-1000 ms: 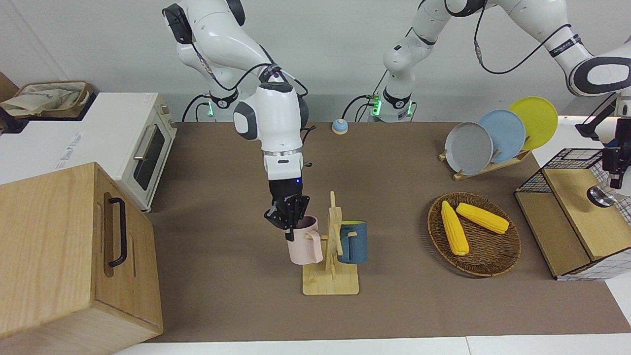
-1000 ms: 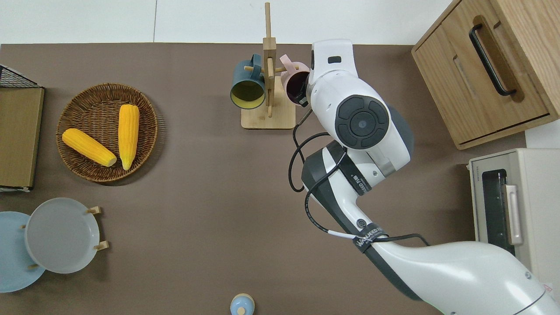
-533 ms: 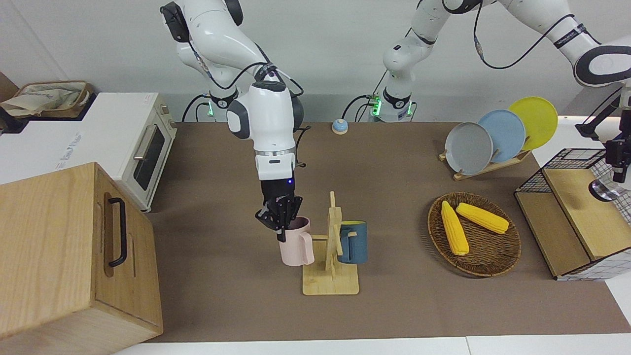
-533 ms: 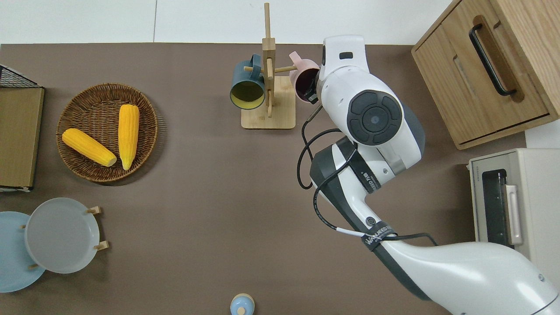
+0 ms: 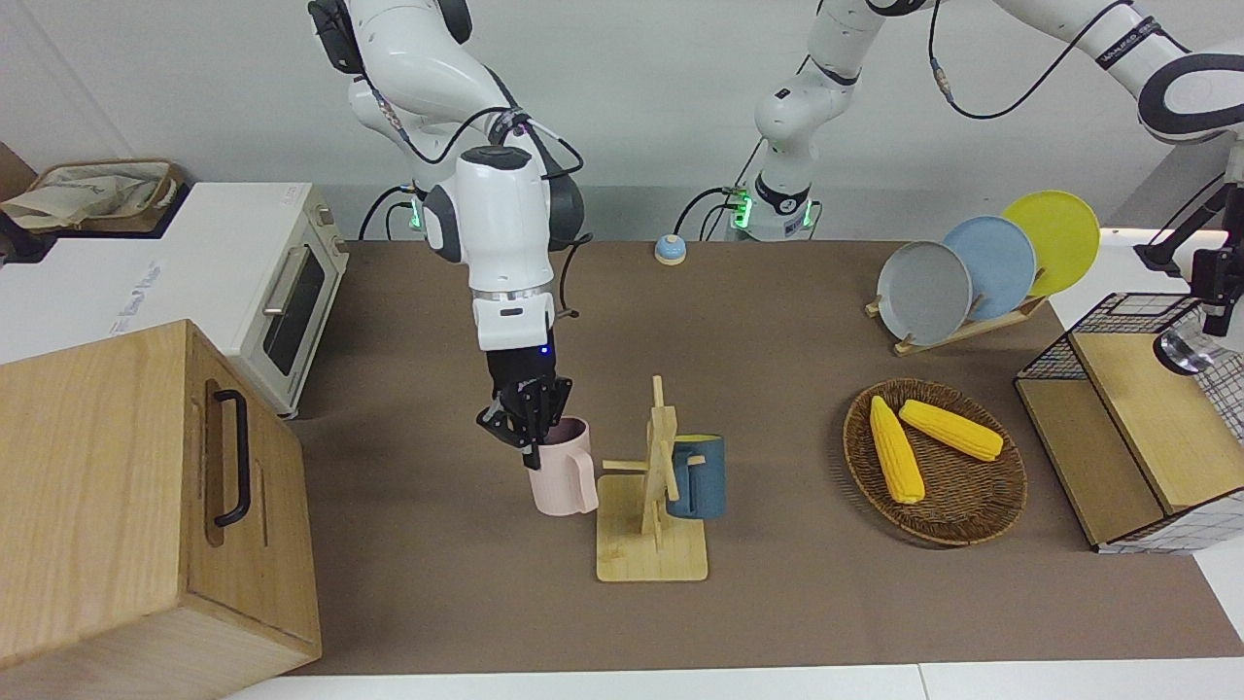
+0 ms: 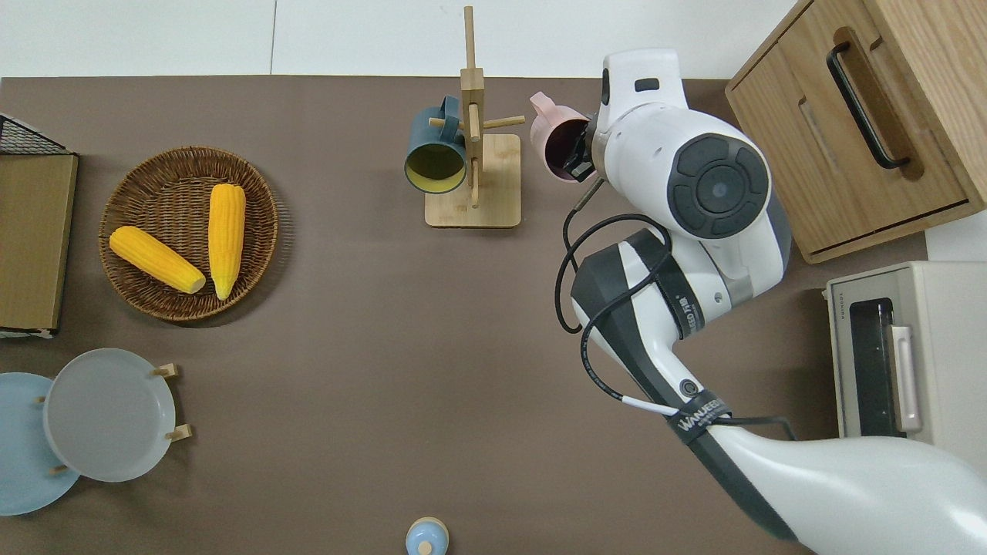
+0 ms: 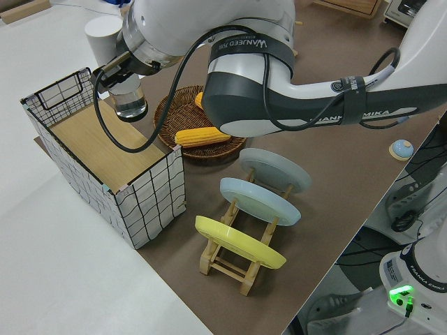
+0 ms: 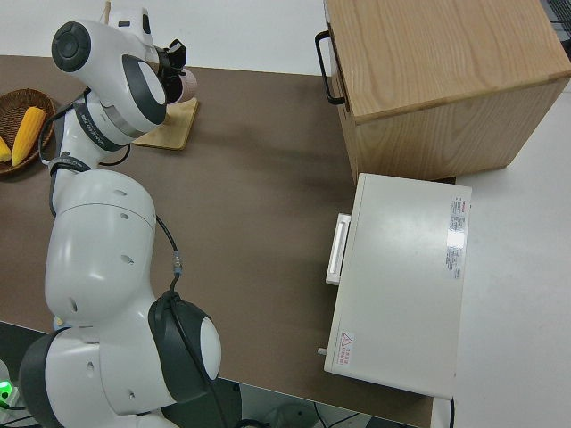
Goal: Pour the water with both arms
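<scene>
Pink mug (image 5: 561,478), off the rack (image 5: 653,506), is gripped by the right claw (image 5: 525,424); left claw (image 7: 119,73) grips a bottle (image 7: 129,103); pouring remains.

A mug rack (image 5: 651,530) stands at mid-table with one mug (image 5: 696,476) hung on its side toward the left arm's end, while the right gripper (image 5: 525,420) holds a second mug (image 5: 563,479) in the air just beside the rack, toward the right arm's end. A basket (image 5: 1001,506) holding two corn cobs (image 5: 895,449) lies toward the left arm's end, with a plate rack (image 5: 972,326) nearer to the robots. At that end of the table the left gripper (image 7: 115,70) holds a bottle (image 7: 130,102) over a wire crate (image 7: 105,171).
</scene>
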Controlling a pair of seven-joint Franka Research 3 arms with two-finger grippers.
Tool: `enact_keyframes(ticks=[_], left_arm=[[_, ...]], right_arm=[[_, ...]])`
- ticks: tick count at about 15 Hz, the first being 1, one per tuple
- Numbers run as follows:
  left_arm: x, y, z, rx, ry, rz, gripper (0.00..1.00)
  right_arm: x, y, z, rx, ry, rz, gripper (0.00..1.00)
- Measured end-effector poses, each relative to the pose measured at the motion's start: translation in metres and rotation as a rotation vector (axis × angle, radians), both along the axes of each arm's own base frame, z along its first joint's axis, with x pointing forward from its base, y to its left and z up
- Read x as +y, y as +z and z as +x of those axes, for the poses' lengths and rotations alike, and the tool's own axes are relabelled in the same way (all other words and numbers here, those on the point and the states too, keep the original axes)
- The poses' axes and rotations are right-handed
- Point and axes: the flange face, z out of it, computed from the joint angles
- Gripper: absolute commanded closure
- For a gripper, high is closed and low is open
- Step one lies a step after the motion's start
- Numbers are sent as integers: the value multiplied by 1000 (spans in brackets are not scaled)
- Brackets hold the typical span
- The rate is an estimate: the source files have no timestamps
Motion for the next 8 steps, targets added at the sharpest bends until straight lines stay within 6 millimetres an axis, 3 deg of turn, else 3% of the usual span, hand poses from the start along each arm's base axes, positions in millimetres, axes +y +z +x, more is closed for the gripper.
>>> enact_keyframes(ticks=[4, 8], left_arm=[[-15, 20, -9, 36, 7, -6, 1000], [-38, 33, -15, 51, 4, -21, 1000]], right_arm=[[-22, 13, -1, 13, 4, -29, 1000], [-57, 23, -4, 22, 27, -67, 1000]])
